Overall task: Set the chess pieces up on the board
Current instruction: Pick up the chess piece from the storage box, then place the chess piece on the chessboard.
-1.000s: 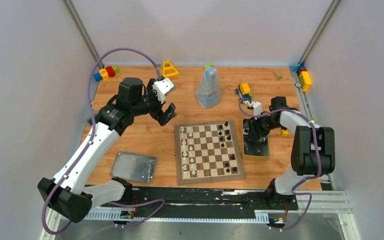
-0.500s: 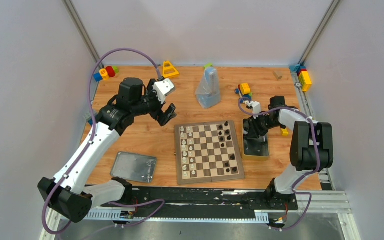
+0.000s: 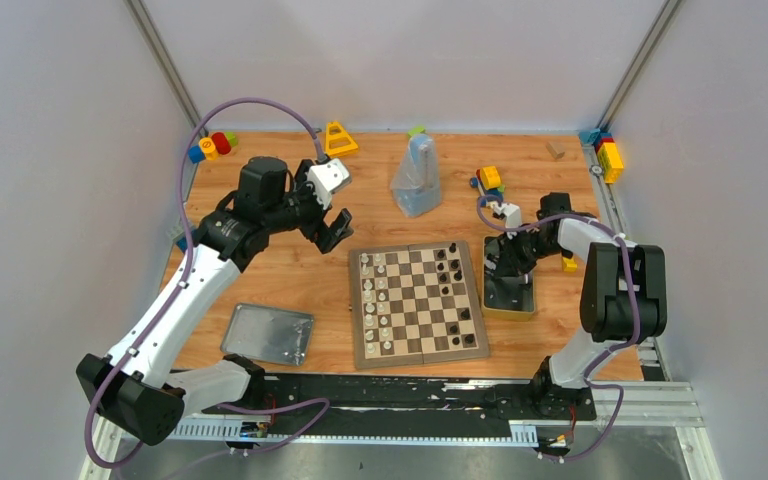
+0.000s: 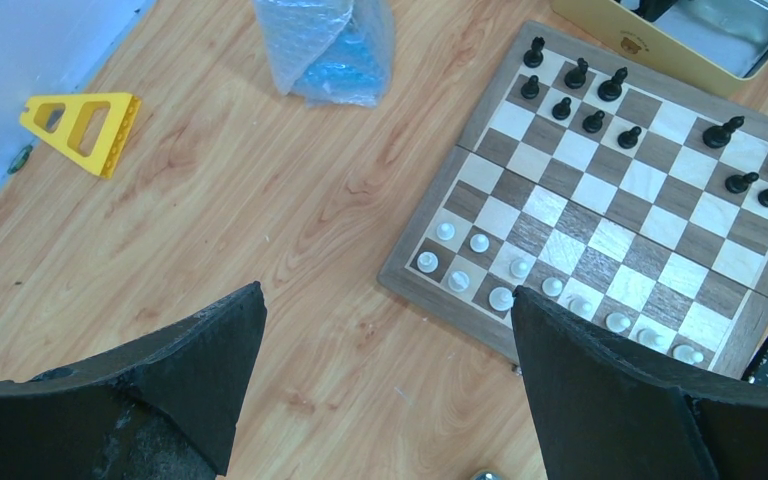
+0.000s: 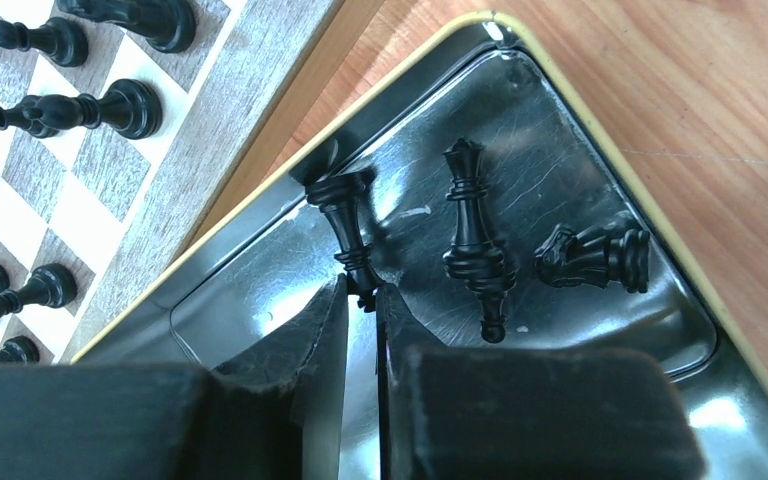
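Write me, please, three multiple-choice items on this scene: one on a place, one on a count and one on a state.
1. Where are the right fingers?
A. in the tin
B. over the board
C. on the lid

2. How many black pieces lie in the tin?
A. one
B. three
C. six

3. How are the left fingers?
A. shut on a pawn
B. shut on a block
C. open, empty

Key: 1 A, the right wrist view shows them low inside the tin, nipping one piece. 2 B, three lie on its floor. 3 C, bare table shows in the wide gap between them.
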`<state>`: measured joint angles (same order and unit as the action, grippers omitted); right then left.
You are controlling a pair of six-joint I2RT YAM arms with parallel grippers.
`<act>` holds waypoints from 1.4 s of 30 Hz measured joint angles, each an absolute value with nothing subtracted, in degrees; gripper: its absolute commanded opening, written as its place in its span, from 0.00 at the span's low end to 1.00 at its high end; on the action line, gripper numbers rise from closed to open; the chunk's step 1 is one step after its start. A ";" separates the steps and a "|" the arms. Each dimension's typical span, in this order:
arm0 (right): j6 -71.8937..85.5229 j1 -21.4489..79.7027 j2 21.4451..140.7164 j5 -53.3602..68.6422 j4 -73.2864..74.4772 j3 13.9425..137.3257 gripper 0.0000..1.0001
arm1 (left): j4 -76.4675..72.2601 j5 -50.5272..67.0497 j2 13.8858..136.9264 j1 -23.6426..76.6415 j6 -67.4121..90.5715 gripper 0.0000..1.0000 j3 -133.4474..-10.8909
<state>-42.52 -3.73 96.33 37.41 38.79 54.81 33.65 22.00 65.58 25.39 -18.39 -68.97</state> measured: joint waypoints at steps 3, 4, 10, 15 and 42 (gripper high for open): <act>-42.81 -3.73 96.05 37.36 39.48 54.81 0.02 | 33.65 21.98 65.58 25.41 -18.46 1.00 -68.69; -42.83 -3.73 95.88 37.34 39.66 54.81 0.01 | 33.65 21.98 65.58 25.39 -18.48 1.00 -68.62; -43.24 -3.73 93.08 36.27 40.88 54.81 0.00 | 33.58 21.98 65.19 25.41 -18.63 1.00 -68.01; -43.51 -3.73 90.63 34.65 41.82 54.81 0.00 | 33.56 21.93 63.86 25.41 -18.63 1.00 -66.78; -37.34 14.20 75.18 36.82 56.47 65.67 0.01 | 22.92 35.38 69.47 28.64 -20.75 0.95 -58.87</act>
<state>-37.34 14.20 75.18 36.82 56.47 65.67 22.92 35.38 69.47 28.64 -20.75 -58.87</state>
